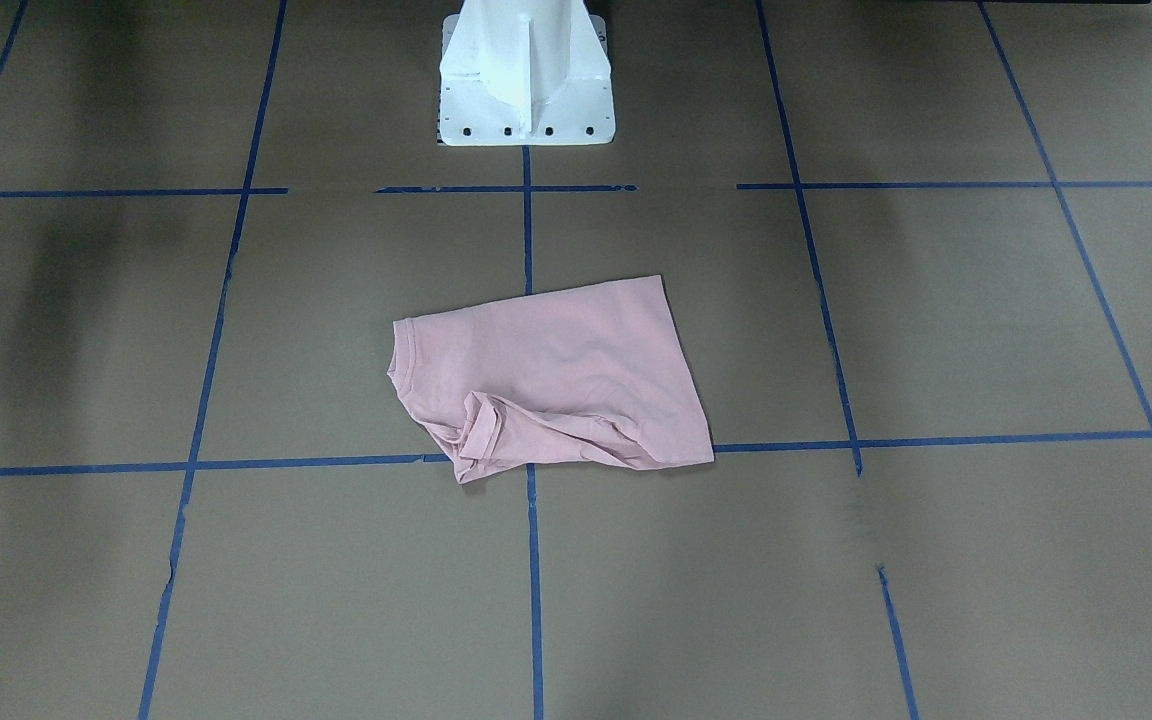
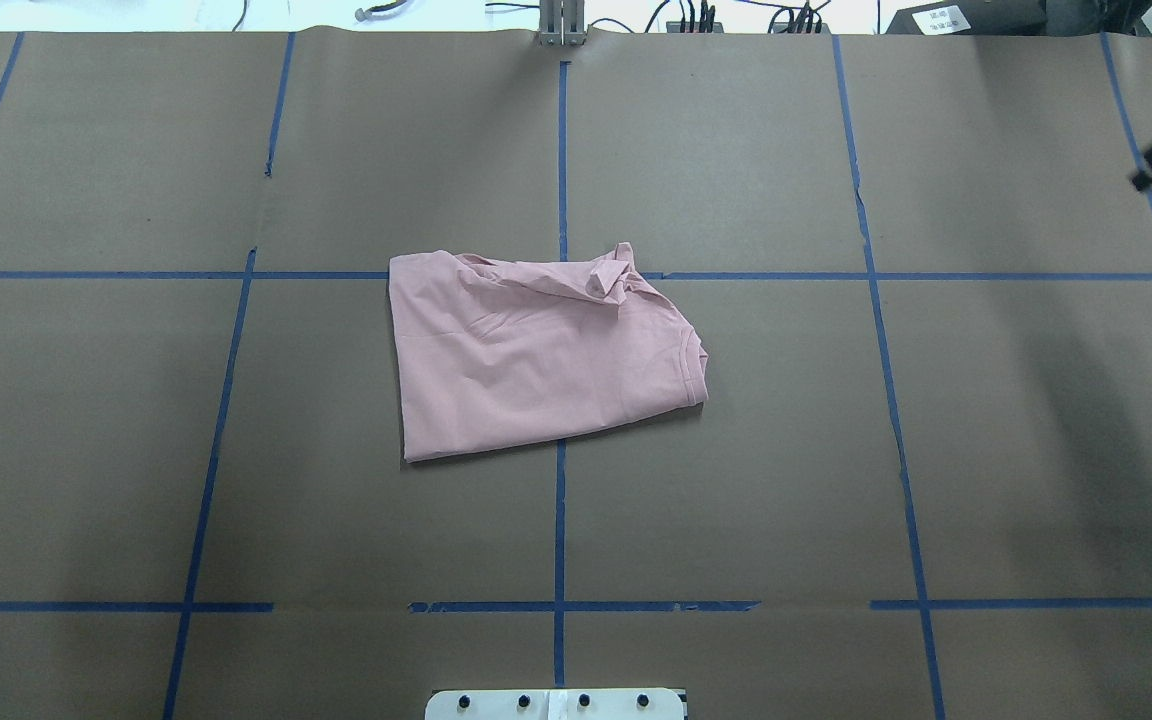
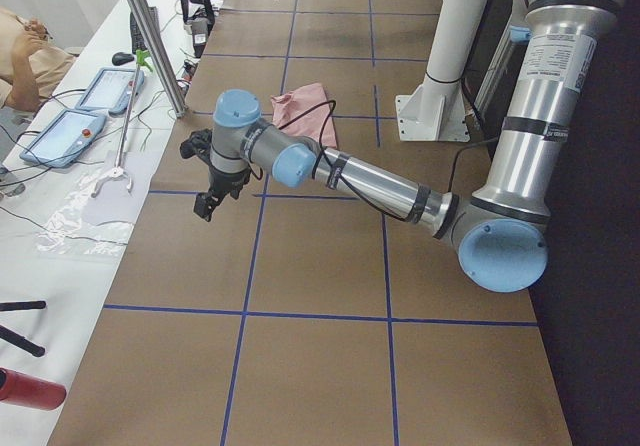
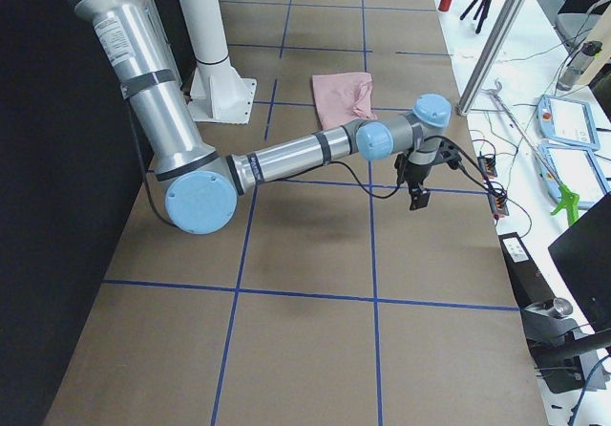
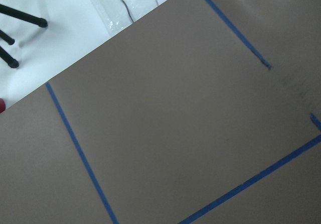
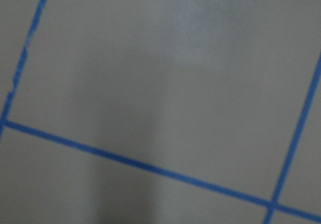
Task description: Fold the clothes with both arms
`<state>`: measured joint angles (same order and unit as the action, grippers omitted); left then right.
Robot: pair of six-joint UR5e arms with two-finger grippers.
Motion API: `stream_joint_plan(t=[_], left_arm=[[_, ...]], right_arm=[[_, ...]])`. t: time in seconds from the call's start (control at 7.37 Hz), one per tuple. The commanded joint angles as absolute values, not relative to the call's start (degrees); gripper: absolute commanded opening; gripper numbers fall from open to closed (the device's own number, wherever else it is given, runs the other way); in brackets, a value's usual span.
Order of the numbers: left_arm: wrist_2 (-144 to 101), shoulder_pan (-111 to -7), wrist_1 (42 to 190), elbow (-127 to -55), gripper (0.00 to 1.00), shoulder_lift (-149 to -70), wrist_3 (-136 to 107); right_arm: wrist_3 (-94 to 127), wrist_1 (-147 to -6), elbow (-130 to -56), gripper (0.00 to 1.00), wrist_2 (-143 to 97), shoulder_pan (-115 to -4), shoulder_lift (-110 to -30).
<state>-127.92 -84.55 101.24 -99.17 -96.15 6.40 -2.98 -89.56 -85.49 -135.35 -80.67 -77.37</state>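
The pale pink T-shirt (image 1: 556, 370) lies folded, plain side up, at the middle of the brown table, with a bunched sleeve along its far edge from the robot (image 2: 606, 275). It also shows in both side views (image 3: 305, 106) (image 4: 339, 96). My left gripper (image 3: 205, 206) hangs above the table to the robot's left of the shirt and touches nothing; I cannot tell if it is open. My right gripper (image 4: 417, 200) hangs well clear on the other side, at the overhead view's right edge (image 2: 1146, 178); its jaws are not clear. Both wrist views show paper and blue tape, and the left one also shows part of the white side bench.
The white pedestal base (image 1: 526, 90) stands at the robot's side of the table (image 2: 556, 705). A white side bench with tablets (image 3: 60, 136) (image 4: 573, 159), cables and a metal pole (image 3: 150, 36) borders the far edge. Blue tape lines grid the table.
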Motion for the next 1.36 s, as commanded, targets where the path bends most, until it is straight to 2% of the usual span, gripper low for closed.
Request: stream_joint_plan(t=[0.0, 0.27, 0.41, 0.68, 1.22], left_arm=[[-129.5, -92.6, 101.3, -97.0, 1.00, -89.1, 7.0], [-133.8, -94.0, 97.5, -95.6, 1.00, -86.3, 7.8], [-133.8, -94.0, 95.0, -95.5, 1.00, -85.2, 13.3], [-133.9, -94.0, 91.6, -96.1, 1.00, -82.9, 18.3], [-137.7, -94.0, 92.0, -97.2, 1.00, -83.1, 18.5]], right_arm=[[-14.2, -84.9, -85.7, 1.00, -136.8, -89.6, -89.4], [-14.2, -85.3, -86.9, 1.00, -133.0, -93.6, -91.1], [-14.6, -92.8, -90.1, 1.00, -132.2, -94.8, -90.7], [-14.9, -94.5, -94.6, 1.00, -130.0, -94.7, -94.5], [-14.9, -94.5, -94.5, 1.00, -130.2, -94.7, -94.7]])
